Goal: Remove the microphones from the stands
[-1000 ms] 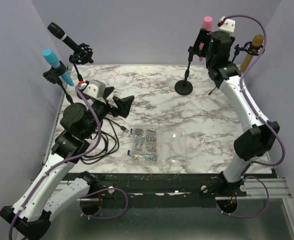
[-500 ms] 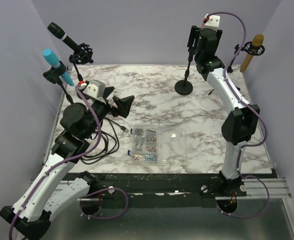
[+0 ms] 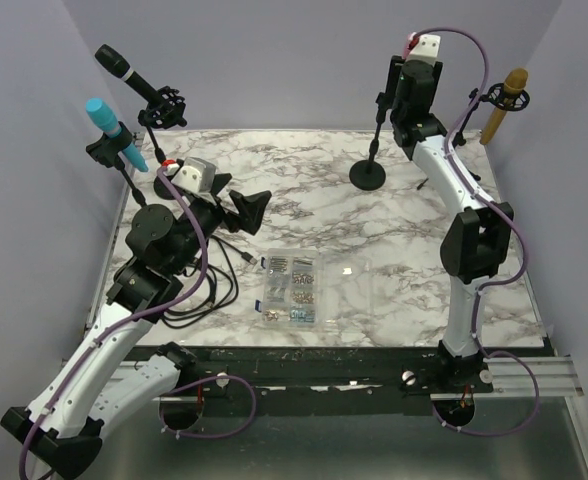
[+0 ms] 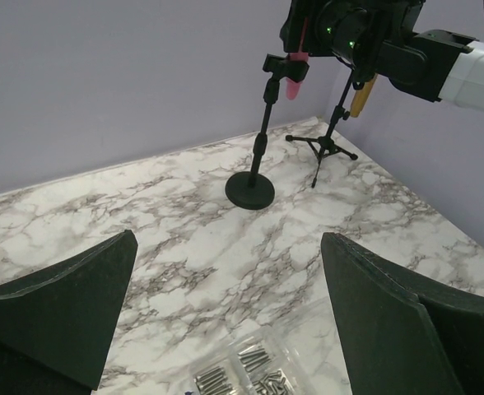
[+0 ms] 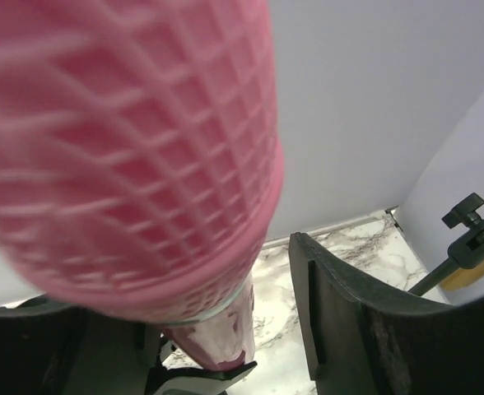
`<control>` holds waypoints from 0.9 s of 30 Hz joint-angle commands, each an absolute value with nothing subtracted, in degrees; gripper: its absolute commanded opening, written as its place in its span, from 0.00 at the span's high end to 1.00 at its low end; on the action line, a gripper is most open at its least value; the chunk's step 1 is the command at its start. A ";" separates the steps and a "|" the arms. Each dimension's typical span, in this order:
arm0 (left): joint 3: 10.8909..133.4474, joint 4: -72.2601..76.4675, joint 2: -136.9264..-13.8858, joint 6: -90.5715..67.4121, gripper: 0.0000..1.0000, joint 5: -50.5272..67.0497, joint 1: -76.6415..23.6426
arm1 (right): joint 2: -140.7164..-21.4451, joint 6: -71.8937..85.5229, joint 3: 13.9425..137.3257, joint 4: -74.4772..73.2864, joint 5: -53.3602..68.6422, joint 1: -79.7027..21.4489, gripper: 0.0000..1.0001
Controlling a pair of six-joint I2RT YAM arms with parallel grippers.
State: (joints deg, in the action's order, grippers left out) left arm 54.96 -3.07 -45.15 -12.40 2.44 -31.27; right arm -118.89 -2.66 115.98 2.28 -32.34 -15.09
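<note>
Microphone (image 5: pixel 127 148), pink with a mesh head, sits in the clip at the top of the stand (image 4: pixel 262 140), between the fingers of the right claw (image 3: pixel 392 78). In the right wrist view the head fills most of the frame and is blurred. The tapered body runs down past it into the clip. The right claw's fingers (image 5: pixel 365 329) are apart, and wall and marble show in the gap between the mic body and the one finger that shows clearly. No writing can be read on the mic. The stand's round base (image 3: pixel 367 175) rests on the marble surface (image 3: pixel 404 260), straight below the right claw.

The right arm is stretched tall from its base, with the elbow high and the wrist up at the stand top, pointing toward the back wall. A gold microphone (image 3: pixel 504 100) on a tripod (image 4: pixel 324 144) stands just to the right of this claw.

The left claw (image 4: pixel 227 239) is spread wide and holds nothing. It hangs above the surface, and its arm is bent low. A clear box of screws (image 3: pixel 294 287) lies below and just ahead of it, any print too small to read. A blue microphone (image 3: pixel 109 125) and a black microphone (image 3: pixel 124 70), each on its own stand, are behind it to its left. Dark cables (image 3: pixel 214 285) lie under its arm.
</note>
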 commanded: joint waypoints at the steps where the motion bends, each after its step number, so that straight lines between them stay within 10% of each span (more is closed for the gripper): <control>1: 56.16 -2.20 -45.75 -11.37 0.02 4.28 -31.55 | -120.61 -3.74 118.33 4.22 -33.04 -14.41 0.39; 21: 57.14 -2.91 -48.64 -11.06 0.01 7.07 -31.51 | -114.26 2.15 114.99 -2.83 -20.67 -17.49 0.98; 27: 57.13 -2.90 -49.04 -11.52 0.02 7.25 -31.55 | -110.83 1.99 111.63 -3.86 -21.42 -22.26 0.99</control>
State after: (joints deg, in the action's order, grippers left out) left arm 55.48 -3.11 -49.10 -11.00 5.78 -31.27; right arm -114.59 0.19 113.45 -1.43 -23.77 -18.61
